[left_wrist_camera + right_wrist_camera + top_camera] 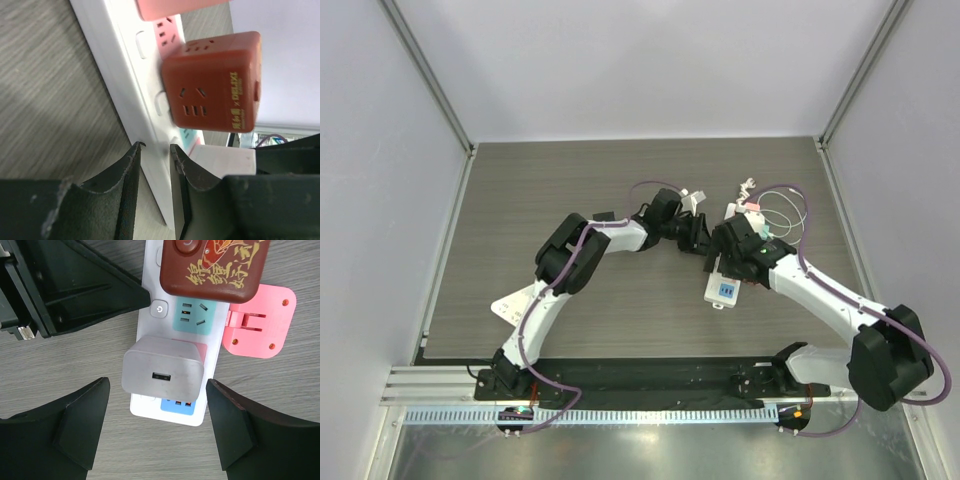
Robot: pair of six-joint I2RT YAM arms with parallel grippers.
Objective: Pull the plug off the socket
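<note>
The right end effector (157,385) is open wide. Its two fingers (80,430) stand on either side of the plug (162,360) and well clear of it, touching nothing. The plug is a grey-white charger block with one USB port on its upper face. We find it seated in the pink section of the socket strip (155,327), between the teal socket (192,315) and the blue socket (177,406) at the strip's near end.

The left end effector (156,146) is nearly closed. In the left wrist view the white long edge of the socket strip runs into the narrow gap between its fingers (127,190), so we read this as a grip on the strip. In the right wrist view its black body meets the strip's side next to the round power button (159,309).

Further along the strip, past the teal socket, a red-brown cube adapter (215,265) is plugged in. A pink hinged bracket (260,320) lies just beside the strip on the side away from the left end effector.

The strip lies flat on the grey wood-grain table (75,365). In the top external view both arms converge on it right of centre, and the wrists hide most of the strip.
</note>
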